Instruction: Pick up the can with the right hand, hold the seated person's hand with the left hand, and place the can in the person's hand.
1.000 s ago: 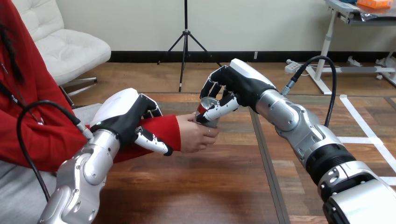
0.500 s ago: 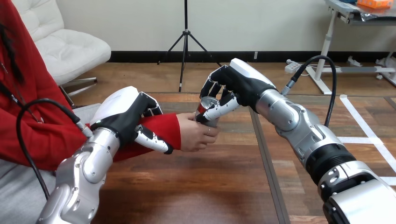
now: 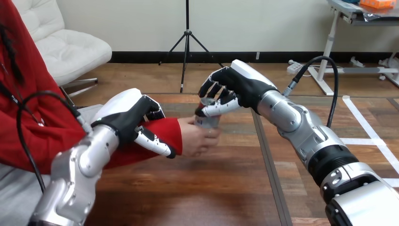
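Observation:
The can (image 3: 207,121) stands upright in the person's hand (image 3: 193,137), whose fingers wrap round its lower part, above the wooden table (image 3: 197,188). My right hand (image 3: 237,84) hovers over the can's top. Its fingers are spread and lifted off the can, and its thumb (image 3: 214,108) still lies against the can's upper rim. My left hand (image 3: 124,115) is curled over the person's red-sleeved forearm (image 3: 171,127) just behind the wrist, with its thumb (image 3: 155,142) on the near side of the sleeve.
The person sits at the table's left side, one arm reaching across to the middle. A seam (image 3: 268,160) runs front to back through the tabletop under my right arm.
My right hand's fingers have spread and lifted away from the can, which has shifted slightly left in the person's hand. My left forearm has shifted slightly left; the hand's fingers have opened slightly.

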